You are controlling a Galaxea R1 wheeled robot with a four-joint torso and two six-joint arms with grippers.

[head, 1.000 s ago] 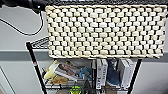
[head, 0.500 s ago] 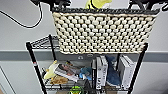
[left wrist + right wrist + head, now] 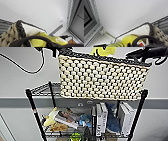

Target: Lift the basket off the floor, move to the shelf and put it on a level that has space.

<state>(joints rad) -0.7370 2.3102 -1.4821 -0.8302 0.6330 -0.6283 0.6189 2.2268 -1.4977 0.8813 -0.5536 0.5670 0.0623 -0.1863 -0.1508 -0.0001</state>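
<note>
The cream-and-dark woven basket [image 3: 100,79] hangs in the air in front of a pale wall, its bottom about level with the top level [image 3: 43,89] of the black wire shelf [image 3: 32,105]. My left gripper [image 3: 53,50] holds its left end at the dark braided rim, and my right gripper [image 3: 147,54] holds its right end. A yellow soft toy [image 3: 103,50] sticks out of the basket. In the left wrist view the basket's rim [image 3: 20,29] and white lining show close up. The right wrist view has the basket's other end [image 3: 159,33] in it.
On the tier below stand upright books [image 3: 101,119], white boxes [image 3: 126,117], a blue plush [image 3: 111,119], a flat book [image 3: 67,118] and a yellow plush [image 3: 50,118]. A black cable [image 3: 22,68] hangs at the left. Behind the rack the pale wall [image 3: 15,82] runs on.
The basket has moved away from the camera toward the rack and now looks smaller, with its rim in the picture. More of the lower tier shows.
</note>
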